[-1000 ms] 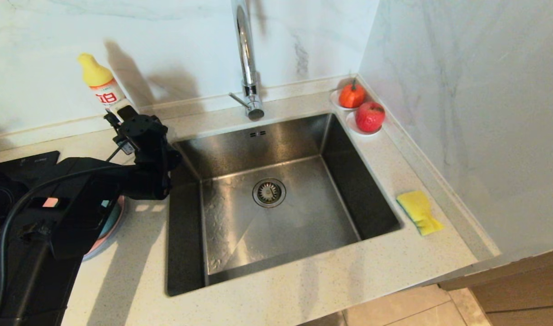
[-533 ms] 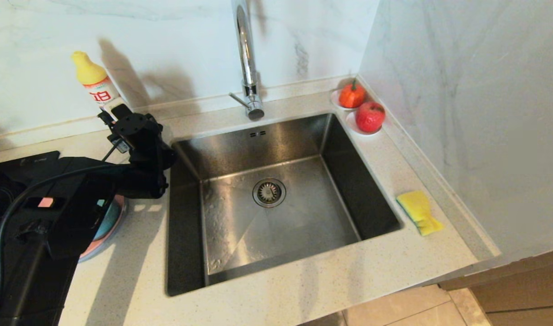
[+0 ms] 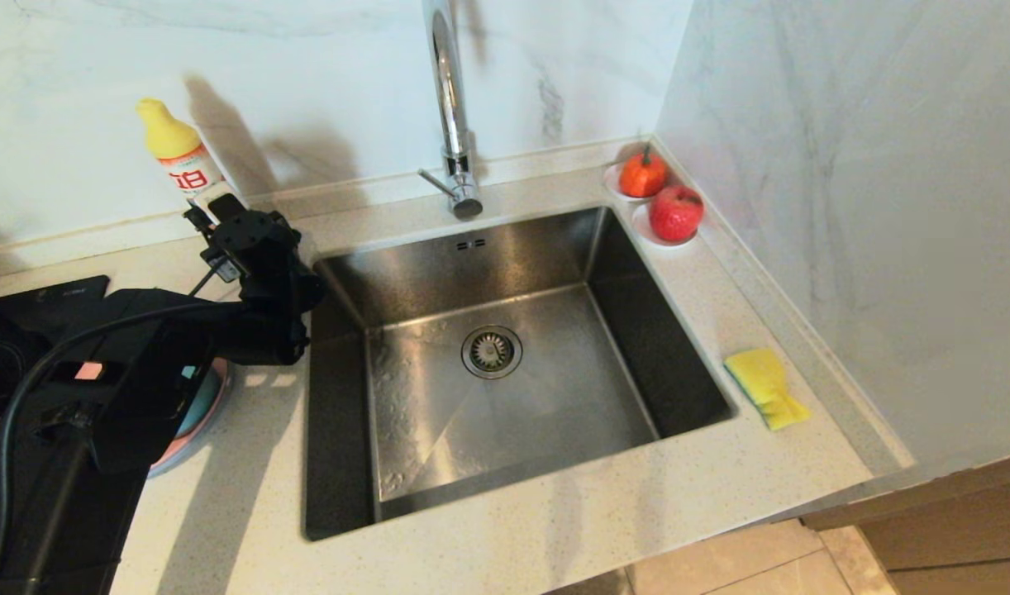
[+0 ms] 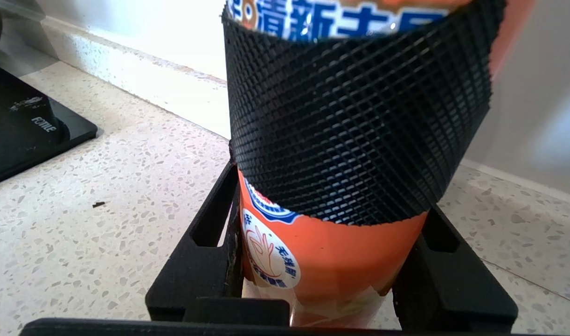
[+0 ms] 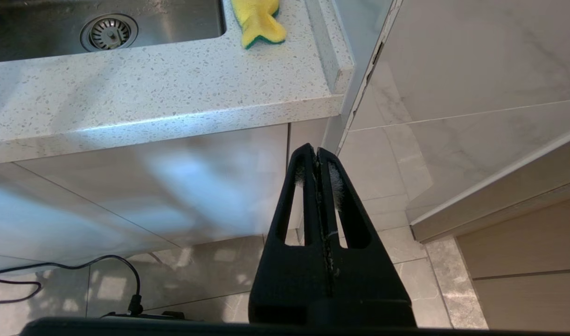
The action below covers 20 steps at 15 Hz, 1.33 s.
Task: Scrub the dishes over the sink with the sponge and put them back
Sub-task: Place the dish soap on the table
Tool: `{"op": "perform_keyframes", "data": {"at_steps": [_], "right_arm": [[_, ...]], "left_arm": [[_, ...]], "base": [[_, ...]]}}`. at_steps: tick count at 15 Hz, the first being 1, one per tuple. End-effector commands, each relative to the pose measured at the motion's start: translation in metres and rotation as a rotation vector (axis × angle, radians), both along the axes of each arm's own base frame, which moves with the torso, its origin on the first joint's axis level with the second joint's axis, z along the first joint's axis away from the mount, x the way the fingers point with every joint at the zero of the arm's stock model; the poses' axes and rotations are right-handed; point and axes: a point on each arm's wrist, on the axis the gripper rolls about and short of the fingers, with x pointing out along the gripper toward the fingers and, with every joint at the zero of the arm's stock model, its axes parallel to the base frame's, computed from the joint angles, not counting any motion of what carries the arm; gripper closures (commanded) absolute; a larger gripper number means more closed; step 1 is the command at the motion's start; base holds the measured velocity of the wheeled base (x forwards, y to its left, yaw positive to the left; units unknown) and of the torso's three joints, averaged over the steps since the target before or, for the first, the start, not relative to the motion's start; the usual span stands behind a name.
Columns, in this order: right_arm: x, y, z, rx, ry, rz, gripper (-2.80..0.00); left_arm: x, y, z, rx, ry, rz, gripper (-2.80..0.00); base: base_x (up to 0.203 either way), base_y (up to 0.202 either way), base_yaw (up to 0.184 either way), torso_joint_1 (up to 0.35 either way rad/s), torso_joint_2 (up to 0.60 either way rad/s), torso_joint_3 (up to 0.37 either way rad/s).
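My left gripper [image 3: 217,208] [image 4: 331,196] is shut on the lower part of a tilted detergent bottle [image 3: 180,157] [image 4: 341,261] with a yellow cap, an orange label and a black mesh sleeve, at the back left of the counter. The dishes, a teal bowl [image 3: 199,406] on a pink plate [image 3: 171,454], lie mostly hidden under my left arm. The yellow sponge [image 3: 765,386] [image 5: 259,21] lies on the counter to the right of the steel sink [image 3: 555,413]. My right gripper [image 5: 316,151] hangs shut and empty in front of the counter's front edge.
The chrome tap [image 3: 451,107] rises behind the sink. Two red fruits on small white saucers [image 3: 675,211] sit in the back right corner by the marble wall. A black hob [image 3: 50,293] lies at the far left.
The bottle in my left gripper swayed slightly to the left and came back. Nothing else has moved.
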Motion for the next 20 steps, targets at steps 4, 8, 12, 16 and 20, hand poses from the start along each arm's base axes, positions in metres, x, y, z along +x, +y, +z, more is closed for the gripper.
{"op": "perform_keyframes", "data": {"at_steps": [4, 8, 12, 16, 20], "right_arm": [[0.000, 0.000, 0.000, 0.000, 0.000, 0.001, 0.00], [0.000, 0.000, 0.000, 0.000, 0.000, 0.001, 0.00], [0.000, 0.000, 0.000, 0.000, 0.000, 0.001, 0.00], [0.000, 0.000, 0.000, 0.000, 0.000, 0.001, 0.00], [0.000, 0.000, 0.000, 0.000, 0.000, 0.001, 0.00]], "left_arm": [[0.000, 0.000, 0.001, -0.003, -0.007, 0.006, -2.80], [-0.002, 0.000, 0.003, -0.004, -0.014, 0.005, -2.80], [-0.010, 0.000, 0.026, -0.004, -0.061, 0.005, -2.80], [-0.022, -0.004, 0.056, -0.006, -0.111, -0.002, -2.80], [-0.042, -0.007, 0.095, 0.020, -0.160, 0.004, -2.80]], "base": [[0.000, 0.000, 0.000, 0.000, 0.00, 0.000], [0.000, 0.000, 0.000, 0.000, 0.00, 0.000], [0.000, 0.000, 0.000, 0.000, 0.00, 0.000], [0.000, 0.000, 0.000, 0.000, 0.00, 0.000], [0.000, 0.000, 0.000, 0.000, 0.00, 0.000]]}}
